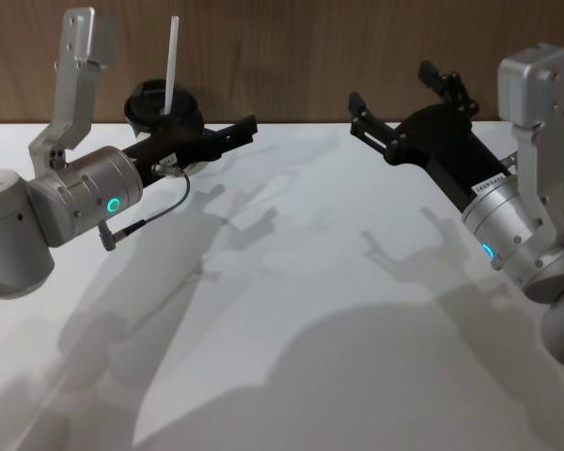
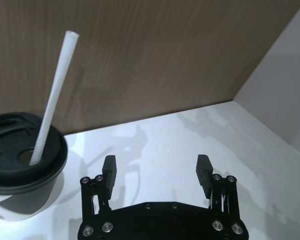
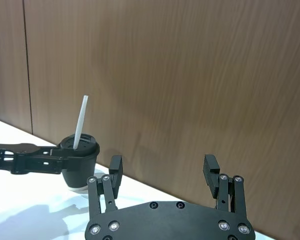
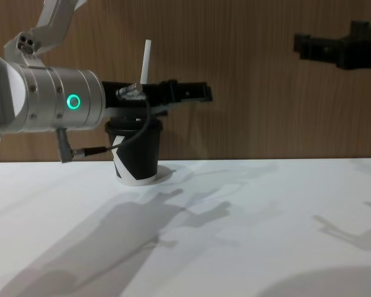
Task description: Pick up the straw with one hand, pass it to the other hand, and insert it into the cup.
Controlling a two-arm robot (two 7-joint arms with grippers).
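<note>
beside the cup [image 4: 136,154], straw [image 4: 145,62] standing in its lid, left gripper [image 2: 156,171] jaws apart, right gripper [image 3: 163,170] jaws apart

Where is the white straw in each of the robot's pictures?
Head view: the thin white plastic straw stands near the top left, rising from the small black paper cup with a black plastic lid.
Left wrist view: the straw leans at the left, in the lid's hole.
Right wrist view: the straw is left of centre.
Chest view: the straw is upper left of centre.
Shared landmark: the cup.
</note>
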